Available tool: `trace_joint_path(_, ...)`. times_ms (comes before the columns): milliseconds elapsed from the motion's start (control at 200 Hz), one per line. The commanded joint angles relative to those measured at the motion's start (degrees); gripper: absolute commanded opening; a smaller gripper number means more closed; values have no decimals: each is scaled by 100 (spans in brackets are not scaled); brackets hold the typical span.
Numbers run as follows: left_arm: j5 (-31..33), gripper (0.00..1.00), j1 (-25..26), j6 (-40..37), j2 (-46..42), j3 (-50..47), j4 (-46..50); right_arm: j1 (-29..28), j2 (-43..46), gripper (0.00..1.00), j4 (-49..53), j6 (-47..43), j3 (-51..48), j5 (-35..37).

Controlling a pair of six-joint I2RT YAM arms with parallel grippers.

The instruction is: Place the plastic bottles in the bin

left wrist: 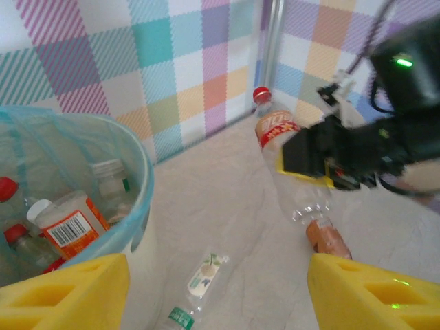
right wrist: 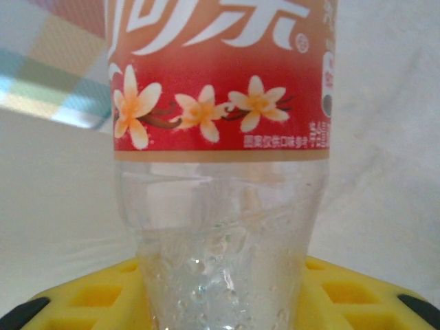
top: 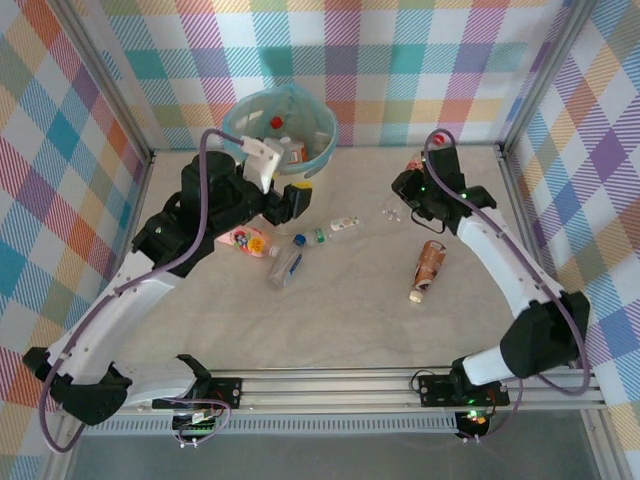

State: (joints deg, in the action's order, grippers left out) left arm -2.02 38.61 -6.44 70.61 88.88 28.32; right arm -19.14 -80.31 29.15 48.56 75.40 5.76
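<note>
- Cradling a handful of plastic bottles point(left wrist: 69, 223) inside the bin point(left wrist: 135, 180), its teal liner folded over the rim. Among them, showing one with an orange-and-white barcode label, one clear, and a red cap point(left wrist: 5, 189) at the bin's left side.
- Hanging the left gripper point(top: 292, 203) just in front of the bin, close beside its near wall. Spreading the yellow pads point(left wrist: 69, 292) wide apart and gripping nothing.
- Counting a loose group lying on the table point(top: 350, 320) in front of the bin:
  - a pink-and-orange labelled bottle point(top: 248, 240) nearest the bin's left side
  - a clear bottle point(top: 286, 268) further forward, with a blue cap point(top: 299, 240) just beside it, attached or loose being impossible to tell
  - a small white-labelled bottle point(left wrist: 204, 271) with a green cap, off the bin's front right
- Clamping the right gripper point(right wrist: 220, 297) around a red-labelled bottle point(right wrist: 220, 89), well to the right of the bin. Pressing yellow fingers against the clear lower body just under the flowered label, with the bottle's own red cap above the fingers.
- Resting a brown bottle point(top: 430, 262) flat on the table, furthest right of the bin and nearer the arm bases than the held bottle, white cap pointing toward the near edge.
</note>
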Motion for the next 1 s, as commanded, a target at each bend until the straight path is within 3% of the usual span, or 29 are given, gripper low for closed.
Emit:
trace_joint_path(0,278,69,-33,764,383,852,172,-232,616,46,-947,-1253,-183,-385)
trace_joint_path(130,-282,70,-341,1535,1014,1852,529,-416,1097,47,-1776,-2097,-404,-1369)
trace_joint_path(295,-1357,71,-778,2384,1732,2940,628,-627,1401,47,-2708,-2413,-799,-2355)
trace_joint_path(465,-2017,71,-838,2463,2144,3552,720,-977,1357,47,-3015,-2775,-818,-3252)
trace_joint_path(625,-2134,67,-881,2410,2259,3584,860,-1303,1232,48,-3035,-3040,-732,-3713)
trace_joint_path(865,-2391,48,-899,2415,2252,3483,950,-1520,1038,48,-2852,-3298,-532,-3951)
trace_joint_path(995,-2294,27,-899,2385,2139,3369,900,-1571,996,49,-2774,-3361,-490,-3896)
